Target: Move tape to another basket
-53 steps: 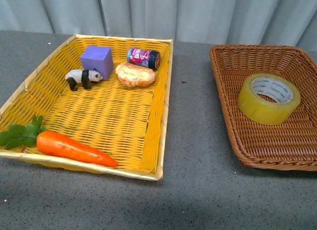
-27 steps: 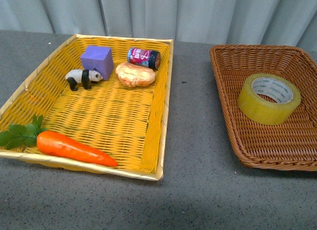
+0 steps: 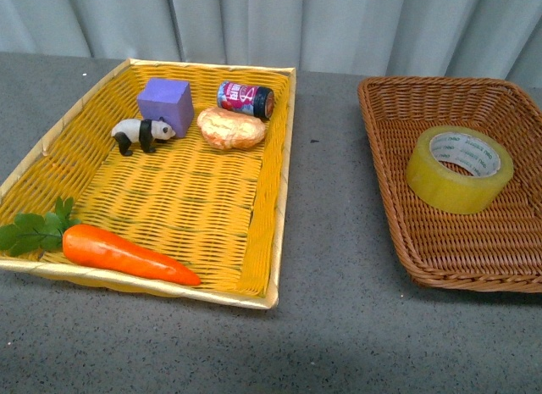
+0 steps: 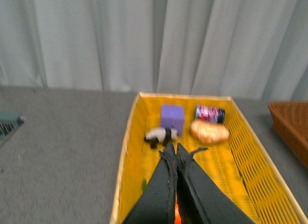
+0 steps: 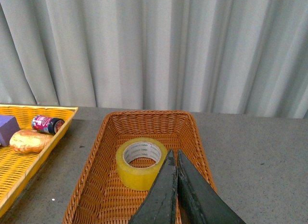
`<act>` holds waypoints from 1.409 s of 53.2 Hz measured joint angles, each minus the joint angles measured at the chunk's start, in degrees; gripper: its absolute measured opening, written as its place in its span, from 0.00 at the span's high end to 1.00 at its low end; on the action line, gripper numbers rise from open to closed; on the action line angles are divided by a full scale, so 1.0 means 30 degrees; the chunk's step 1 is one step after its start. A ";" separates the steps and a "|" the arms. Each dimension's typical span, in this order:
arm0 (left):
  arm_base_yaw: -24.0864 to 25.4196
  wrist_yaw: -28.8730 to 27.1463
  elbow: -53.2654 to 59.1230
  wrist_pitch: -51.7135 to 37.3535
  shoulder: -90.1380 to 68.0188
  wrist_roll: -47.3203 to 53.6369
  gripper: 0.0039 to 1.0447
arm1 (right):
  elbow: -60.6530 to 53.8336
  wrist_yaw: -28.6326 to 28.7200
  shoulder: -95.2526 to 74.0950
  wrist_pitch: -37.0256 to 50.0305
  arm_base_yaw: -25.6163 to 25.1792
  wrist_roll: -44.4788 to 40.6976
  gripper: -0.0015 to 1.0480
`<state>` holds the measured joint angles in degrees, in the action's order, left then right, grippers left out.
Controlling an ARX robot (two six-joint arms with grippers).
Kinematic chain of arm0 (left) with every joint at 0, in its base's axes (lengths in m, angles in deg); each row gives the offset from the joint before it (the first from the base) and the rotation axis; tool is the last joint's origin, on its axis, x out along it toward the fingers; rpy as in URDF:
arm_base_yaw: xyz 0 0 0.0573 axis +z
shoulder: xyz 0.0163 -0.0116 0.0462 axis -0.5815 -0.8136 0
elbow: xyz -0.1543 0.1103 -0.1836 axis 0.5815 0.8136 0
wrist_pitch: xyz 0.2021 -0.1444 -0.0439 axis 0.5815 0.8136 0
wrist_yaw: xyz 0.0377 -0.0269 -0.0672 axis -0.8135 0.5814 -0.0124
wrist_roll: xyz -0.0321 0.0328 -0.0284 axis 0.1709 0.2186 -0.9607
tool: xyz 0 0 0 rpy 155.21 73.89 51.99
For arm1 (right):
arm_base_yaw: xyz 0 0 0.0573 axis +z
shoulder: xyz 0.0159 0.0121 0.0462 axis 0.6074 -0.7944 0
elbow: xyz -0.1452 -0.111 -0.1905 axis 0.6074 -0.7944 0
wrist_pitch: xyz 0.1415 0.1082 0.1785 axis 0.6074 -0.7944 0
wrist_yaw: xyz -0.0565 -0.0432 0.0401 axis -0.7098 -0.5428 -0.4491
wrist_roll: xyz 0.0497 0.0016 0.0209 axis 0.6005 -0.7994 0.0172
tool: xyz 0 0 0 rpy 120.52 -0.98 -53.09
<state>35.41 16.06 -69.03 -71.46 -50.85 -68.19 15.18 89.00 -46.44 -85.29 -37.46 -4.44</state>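
Note:
The tape (image 3: 460, 168), a yellowish roll with a white core, lies flat inside the dark brown wicker basket (image 3: 389, 191) at the right of the table. It also shows in the right wrist view (image 5: 140, 163), in the brown basket (image 5: 91, 176). My right gripper (image 5: 175, 154) is shut and empty, held above the basket just beside the roll. My left gripper (image 4: 174, 148) is shut and empty, above the yellow tray basket (image 4: 126, 151). Neither gripper shows in the front view.
The yellow tray basket (image 3: 275, 199) at the left holds a purple block (image 3: 165, 104), a toy panda (image 3: 141, 134), a bread roll (image 3: 231, 128), a small can (image 3: 246, 98) and a plastic carrot (image 3: 127, 253). Grey tabletop (image 3: 326, 241) lies between the baskets. A curtain hangs behind.

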 joint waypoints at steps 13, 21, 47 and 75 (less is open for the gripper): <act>0.0000 0.0015 0.0000 0.1945 0.2149 0.0000 0.97 | 0.0000 0.0007 0.0015 -0.0007 0.0000 0.0000 0.99; 0.0000 0.0015 -0.0007 0.1945 0.2171 0.0000 0.73 | 0.0000 0.0000 0.0015 0.0000 0.0000 0.0000 0.79; 0.0000 0.0015 0.0000 0.1945 0.2178 0.0044 0.06 | 0.0000 0.0000 0.0015 0.0000 0.0000 0.0007 0.09; 0.0000 0.0015 0.0000 0.1945 0.2178 0.0044 0.06 | 0.0000 0.0000 0.0015 0.0000 0.0000 0.0007 0.09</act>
<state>35.41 16.11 -69.03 -65.62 -44.32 -68.06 15.18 89.00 -46.39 -85.29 -37.46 -4.42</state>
